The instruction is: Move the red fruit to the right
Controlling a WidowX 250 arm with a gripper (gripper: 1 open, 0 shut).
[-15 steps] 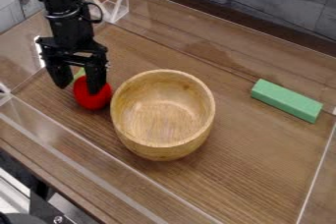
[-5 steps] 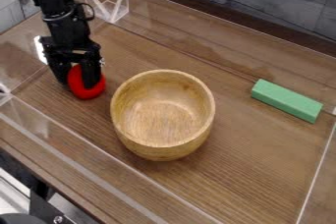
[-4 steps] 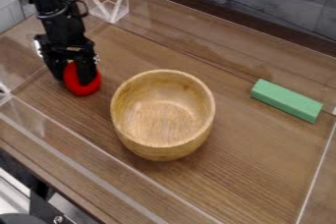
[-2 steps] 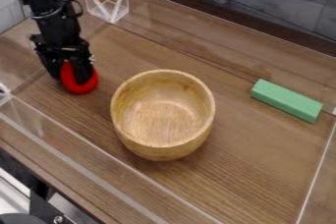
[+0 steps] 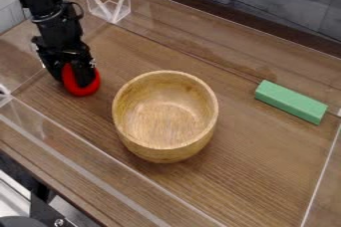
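Observation:
The red fruit (image 5: 84, 85) is a small bright red rounded toy at the left of the wooden table, left of the wooden bowl (image 5: 166, 114). My black gripper (image 5: 70, 73) comes down from above and its two fingers straddle the fruit, closed against its sides. The fruit's lower part shows below the fingers and appears to rest on or just above the table. Its green top is hidden by the gripper.
A flat green rectangular block (image 5: 290, 101) lies at the right. A clear plastic wall (image 5: 80, 136) runs along the front and sides of the work area. A clear bracket (image 5: 110, 8) stands at the back left.
The gripper has closed in on the red fruit and carried it a little to the left and back, away from the bowl. In the last half second almost nothing moves.

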